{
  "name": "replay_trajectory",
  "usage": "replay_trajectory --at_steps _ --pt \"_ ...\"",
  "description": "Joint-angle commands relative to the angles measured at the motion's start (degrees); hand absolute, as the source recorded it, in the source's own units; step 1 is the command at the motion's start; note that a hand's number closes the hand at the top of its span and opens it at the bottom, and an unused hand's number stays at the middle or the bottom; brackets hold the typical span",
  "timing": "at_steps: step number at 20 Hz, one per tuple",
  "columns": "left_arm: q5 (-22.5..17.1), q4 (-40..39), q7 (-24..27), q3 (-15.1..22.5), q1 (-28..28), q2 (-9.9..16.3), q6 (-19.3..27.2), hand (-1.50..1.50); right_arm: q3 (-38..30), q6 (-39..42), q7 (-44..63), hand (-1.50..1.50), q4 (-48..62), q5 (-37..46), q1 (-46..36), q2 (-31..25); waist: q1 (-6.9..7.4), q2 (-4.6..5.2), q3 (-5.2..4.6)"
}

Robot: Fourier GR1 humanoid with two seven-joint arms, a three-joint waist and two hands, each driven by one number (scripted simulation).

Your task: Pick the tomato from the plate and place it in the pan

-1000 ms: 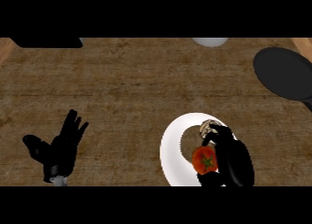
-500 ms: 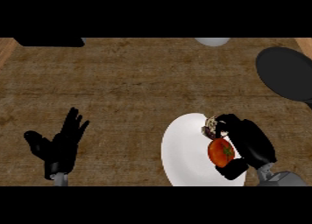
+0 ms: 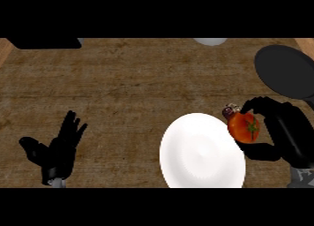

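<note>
Holding the tomato [image 3: 245, 127] in our curled right hand [image 3: 286, 134], we have it beside the plate [image 3: 200, 154] rim. Next, we judge, we carry it up to the pan [image 3: 287, 69]. Our left hand [image 3: 55, 148] rests open on the counter [image 3: 133, 88].

Right hand with the tomato between plate [image 3: 199, 159] at lower centre and pan [image 3: 286, 70] at upper right, left hand [image 3: 55, 148] resting lower left.
</note>
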State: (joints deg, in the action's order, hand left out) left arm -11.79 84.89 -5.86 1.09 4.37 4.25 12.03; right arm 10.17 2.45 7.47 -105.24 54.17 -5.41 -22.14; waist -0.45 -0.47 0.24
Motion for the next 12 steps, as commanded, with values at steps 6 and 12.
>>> replay_trajectory --at_steps 6,12 --pt "0.83 -0.56 -1.3 0.41 1.13 -0.09 -0.79 0.0 -12.33 6.57 3.92 1.5 -2.91 -7.5 -5.08 -0.21 0.54 0.44 -0.24" --pt "0.23 -3.07 -2.44 -1.07 -2.11 0.29 -0.82 0.0 -18.11 3.71 0.37 1.5 14.85 -11.58 -17.76 0.32 1.07 0.65 -0.23"
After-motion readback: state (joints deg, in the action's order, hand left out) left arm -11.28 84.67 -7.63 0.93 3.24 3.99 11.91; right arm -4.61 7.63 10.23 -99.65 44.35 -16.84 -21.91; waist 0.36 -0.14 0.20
